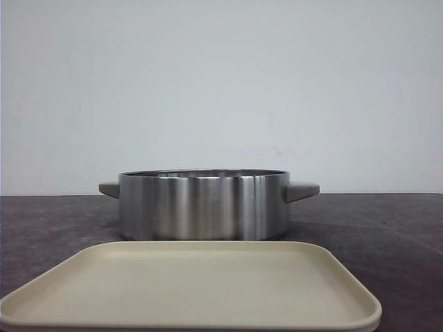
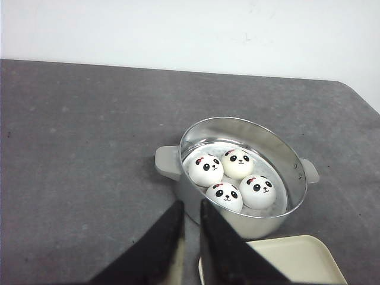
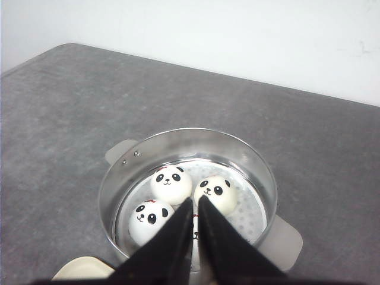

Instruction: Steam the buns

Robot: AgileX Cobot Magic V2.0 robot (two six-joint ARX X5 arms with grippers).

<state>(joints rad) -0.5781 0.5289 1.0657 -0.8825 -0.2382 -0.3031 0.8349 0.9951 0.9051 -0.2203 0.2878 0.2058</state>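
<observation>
You can see that all four buns (image 2: 232, 177) already sit inside the steel pot (image 2: 279, 155), close together on its perforated bottom. The beige tray (image 1: 194, 283) just in front of the pot is bare, so the loading part looks finished to me. No lid shows in any view, so I cannot tell whether you must cover the pot after this.

Your left gripper (image 2: 191, 215) hangs above the table near the pot, its fingers almost together and holding nothing. Your right gripper (image 3: 195, 212) hovers over the pot, also nearly closed and empty. In the right wrist view it hides the fourth bun.
</observation>
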